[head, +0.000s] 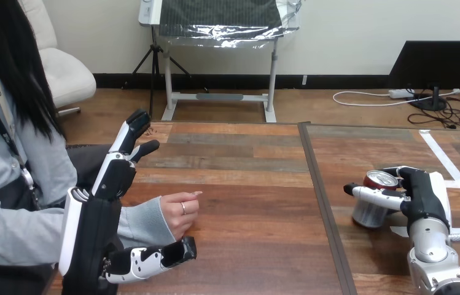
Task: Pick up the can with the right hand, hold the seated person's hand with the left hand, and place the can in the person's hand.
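Observation:
A silver can [370, 212] with a red top stands on the table at the right. My right hand [425, 198] is against its right side, its thumb across the can's front and its fingers behind the can. The person's hand [178, 212] rests loosely curled on the table at the left, palm side down. My left hand [95, 227] is beside the person's wrist, its fingers [130, 134] straight and pointing away over the sleeve, its thumb [156, 257] stretched out on the near side of the wrist. The wrist lies below the gap between them; nothing is closed round it.
A dark seam [320, 196] runs front to back through the table's middle, between the person's hand and the can. White tape strips [454, 169] lie on the tabletop at the far right, beside my right hand.

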`<action>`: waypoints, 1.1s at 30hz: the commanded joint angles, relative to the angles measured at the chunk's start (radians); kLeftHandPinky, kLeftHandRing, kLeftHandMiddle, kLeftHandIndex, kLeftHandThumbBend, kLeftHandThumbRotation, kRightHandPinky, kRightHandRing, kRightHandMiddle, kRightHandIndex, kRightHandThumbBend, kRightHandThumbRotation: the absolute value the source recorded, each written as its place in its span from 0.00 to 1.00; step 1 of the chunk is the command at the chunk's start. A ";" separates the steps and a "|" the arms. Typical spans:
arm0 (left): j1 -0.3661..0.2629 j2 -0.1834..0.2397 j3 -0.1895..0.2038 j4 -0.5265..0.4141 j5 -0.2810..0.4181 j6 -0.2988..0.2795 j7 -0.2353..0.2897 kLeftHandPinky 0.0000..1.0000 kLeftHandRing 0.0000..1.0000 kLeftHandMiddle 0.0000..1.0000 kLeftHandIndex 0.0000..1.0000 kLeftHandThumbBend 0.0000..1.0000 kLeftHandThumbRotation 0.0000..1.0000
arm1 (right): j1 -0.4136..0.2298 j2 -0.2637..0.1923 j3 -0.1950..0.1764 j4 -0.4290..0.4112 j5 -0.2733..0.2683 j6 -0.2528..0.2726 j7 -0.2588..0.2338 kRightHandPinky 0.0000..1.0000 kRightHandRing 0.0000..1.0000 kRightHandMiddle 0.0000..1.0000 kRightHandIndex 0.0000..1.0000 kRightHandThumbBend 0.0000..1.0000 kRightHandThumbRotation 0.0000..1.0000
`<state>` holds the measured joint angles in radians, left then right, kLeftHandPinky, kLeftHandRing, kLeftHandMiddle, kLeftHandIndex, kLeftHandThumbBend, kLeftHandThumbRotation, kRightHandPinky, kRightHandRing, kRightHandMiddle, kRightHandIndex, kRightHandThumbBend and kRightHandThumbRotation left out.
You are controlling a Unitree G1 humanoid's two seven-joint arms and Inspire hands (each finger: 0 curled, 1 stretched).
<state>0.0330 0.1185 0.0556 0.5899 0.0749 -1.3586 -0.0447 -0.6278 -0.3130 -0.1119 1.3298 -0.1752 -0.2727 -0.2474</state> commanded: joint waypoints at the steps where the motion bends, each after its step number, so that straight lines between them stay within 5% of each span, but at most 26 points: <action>1: -0.038 -0.002 0.003 -0.039 -0.008 -0.013 0.005 0.83 0.94 0.95 0.91 1.00 0.60 | -0.068 0.009 -0.004 -0.018 0.011 -0.029 -0.005 0.48 0.48 0.55 0.54 0.81 0.00; 33: -0.056 -0.001 0.008 -0.027 0.008 0.009 0.008 0.82 0.93 0.96 0.91 1.00 0.59 | -0.053 0.021 0.012 -0.050 0.010 -0.185 -0.037 0.39 0.45 0.54 0.52 0.81 0.00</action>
<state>0.0329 0.1181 0.0564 0.5893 0.0814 -1.3526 -0.0426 -0.6275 -0.3021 -0.1118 1.3292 -0.1604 -0.3975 -0.2641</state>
